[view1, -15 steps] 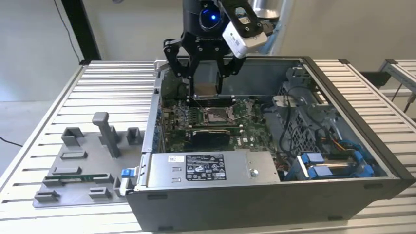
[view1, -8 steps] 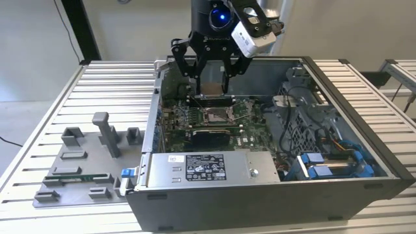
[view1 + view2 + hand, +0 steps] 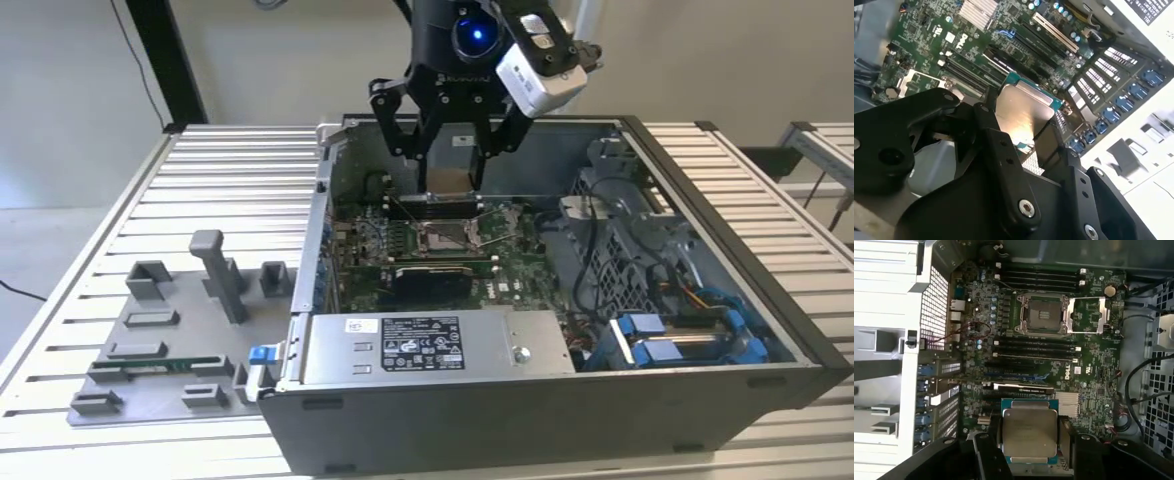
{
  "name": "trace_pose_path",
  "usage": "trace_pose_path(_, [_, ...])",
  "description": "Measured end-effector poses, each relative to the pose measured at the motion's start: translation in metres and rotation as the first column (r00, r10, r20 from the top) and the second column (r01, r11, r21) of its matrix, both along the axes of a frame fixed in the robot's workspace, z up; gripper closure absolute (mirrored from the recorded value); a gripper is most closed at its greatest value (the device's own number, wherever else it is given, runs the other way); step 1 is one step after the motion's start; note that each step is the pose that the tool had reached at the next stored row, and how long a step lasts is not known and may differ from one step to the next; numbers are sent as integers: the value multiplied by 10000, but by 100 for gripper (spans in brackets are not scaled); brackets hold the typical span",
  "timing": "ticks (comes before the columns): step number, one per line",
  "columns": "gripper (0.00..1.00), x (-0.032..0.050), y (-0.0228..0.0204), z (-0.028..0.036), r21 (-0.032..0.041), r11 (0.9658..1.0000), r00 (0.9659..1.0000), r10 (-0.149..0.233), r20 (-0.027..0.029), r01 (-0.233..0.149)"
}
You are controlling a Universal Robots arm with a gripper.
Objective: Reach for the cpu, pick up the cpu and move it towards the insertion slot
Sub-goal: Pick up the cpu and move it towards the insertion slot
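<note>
The cpu lies face-on to the camera in the first wrist view, its pale silver lid framed by a teal-green edge, and the same view takes in the insertion slot on the green motherboard: a shiny metal frame round a dark centre, with its hinged metal plate standing open just beside it. There the cpu and the insertion slot are well apart, with a bank of black memory slots between them. The second wrist view sees the cpu from a slant, its lid catching the light, and brings the black fingers close enough to show them bearing on two opposite edges of it. The exterior view gives the height: the pincer hangs in the mouth of the open computer case, closed on the cpu, its jaws no wider apart than the cpu itself. The cpu sits between the fingertips, clear of the board, and the insertion slot lies below it and a little farther from the camera. A grey power supply fills the near side of the case. The case stands on a slatted metal worktop, and a grey fixture plate with upright blocks lies beside it on the exterior view's left
</note>
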State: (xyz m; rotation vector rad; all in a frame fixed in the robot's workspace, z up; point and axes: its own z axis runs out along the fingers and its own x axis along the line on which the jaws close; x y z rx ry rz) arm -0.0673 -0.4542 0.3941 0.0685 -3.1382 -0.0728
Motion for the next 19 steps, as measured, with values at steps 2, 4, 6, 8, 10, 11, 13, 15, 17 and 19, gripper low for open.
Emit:
trace_pose_path(2, [100,27,3,0,0,10000,10000,-1,0,1])
trace_pose_path(4, [100,56,6,0,-1,10000,10000,-1,0,1])
trace_pose_path(6, [100,84,10,0,0,10000,10000,-3,0,3])
trace_pose_path(8, [100,110,13,0,1,10000,10000,-4,1,4])
trace_pose_path(10, [100,136,16,0,0,10000,10000,-5,0,5])
trace_pose_path(11, [100,148,17,0,-1,10000,10000,-5,0,5])
trace_pose_path(13, [100,174,19,0,0,10000,10000,-6,0,6])
trace_pose_path(15, [100,197,21,0,0,10000,10000,-6,0,6])
trace_pose_path(17, [100,222,24,0,0,10000,10000,-6,0,6])
trace_pose_path(19, [100,245,26,0,0,10000,10000,-7,0,7])
